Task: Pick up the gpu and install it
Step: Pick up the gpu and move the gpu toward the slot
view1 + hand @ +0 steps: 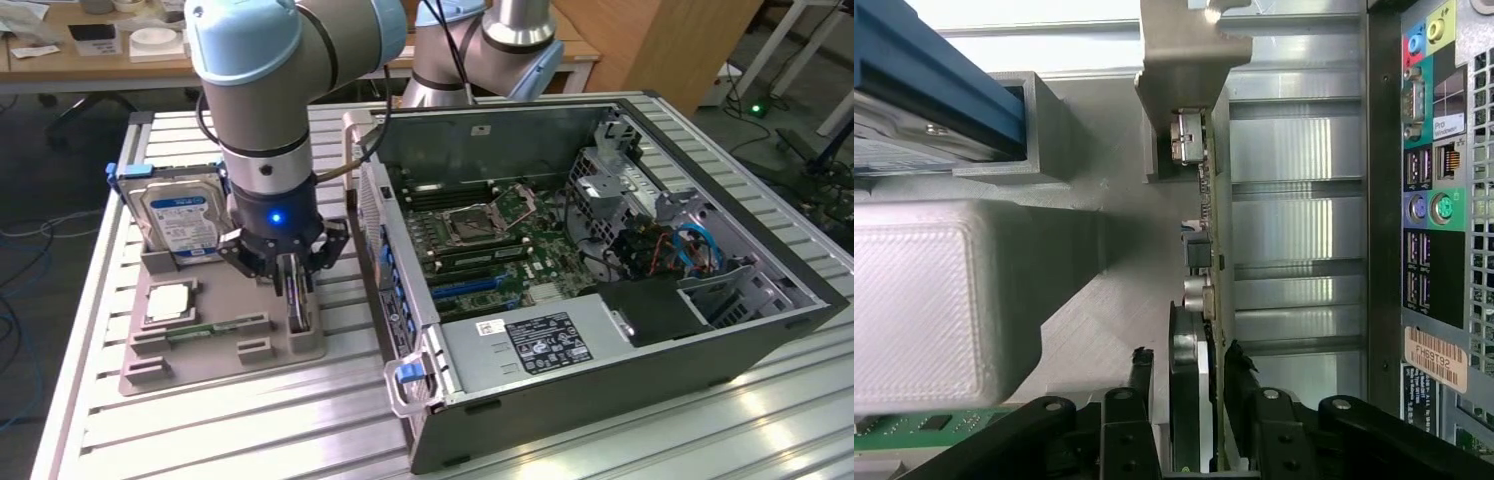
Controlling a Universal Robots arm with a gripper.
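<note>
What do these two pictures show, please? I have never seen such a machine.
This is a robot arm with a gripper at its end. One picture comes from a camera off the arm; the other from a camera on the wrist, looking along the fingers. On the table stand an open computer case and a grey tray holding parts. The fingers are open, one on each side of the gpu, a thin black card standing on edge in the tray. Nothing is lifted yet.

A robotics lab: open computer case [601,405] on slatted metal bench [267,425], desks [80,62] behind.
</note>
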